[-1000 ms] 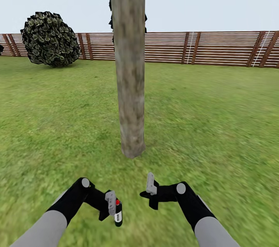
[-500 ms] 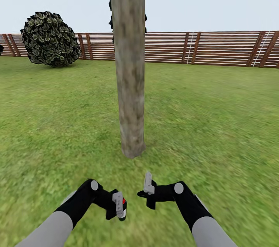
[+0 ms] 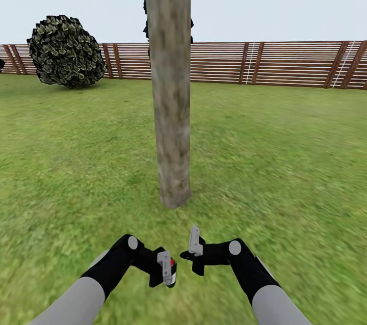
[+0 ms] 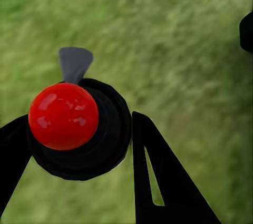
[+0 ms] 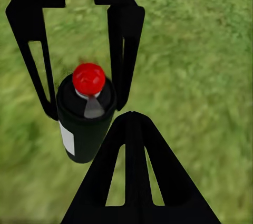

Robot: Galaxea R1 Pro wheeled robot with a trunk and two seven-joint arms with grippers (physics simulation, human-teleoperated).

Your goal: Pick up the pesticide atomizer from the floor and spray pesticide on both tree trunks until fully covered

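Nearest to us, low in the head view, our left gripper (image 3: 167, 270) holds the pesticide atomizer (image 3: 171, 270), a small dark bottle with a red cap, its fingers closed on the body, just left of the centre line and above the grass (image 3: 285, 162). Just right of it hangs our right gripper (image 3: 194, 244), close beside the bottle but apart from it; from the head we cannot tell how wide its fingers stand. The right wrist view helps here: both of its own dark fingers (image 5: 138, 176), shut together, fill the near edge, and beyond them we see the atomizer (image 5: 85, 116) upright between the left gripper's two fingers (image 5: 125, 45), grey nozzle tab under the red cap, white label on the side. The left wrist view gives what neither other view does, a look straight down on the red cap (image 4: 63, 116) with the grey nozzle (image 4: 75, 63) showing which way the spray would go. Further off, straight ahead, stands the tree trunk (image 3: 171, 90), thick, pale and mottled, rising out of frame. No white specks on it that we can make out, so spraying looks not yet begun. To do this well, we reckon, turn that nozzle to face the trunk, keep the bottle steady, and work the spray up and down the bark. Beyond lie a round dark shrub (image 3: 65, 51) at far left and the slatted wooden fence (image 3: 285, 64).
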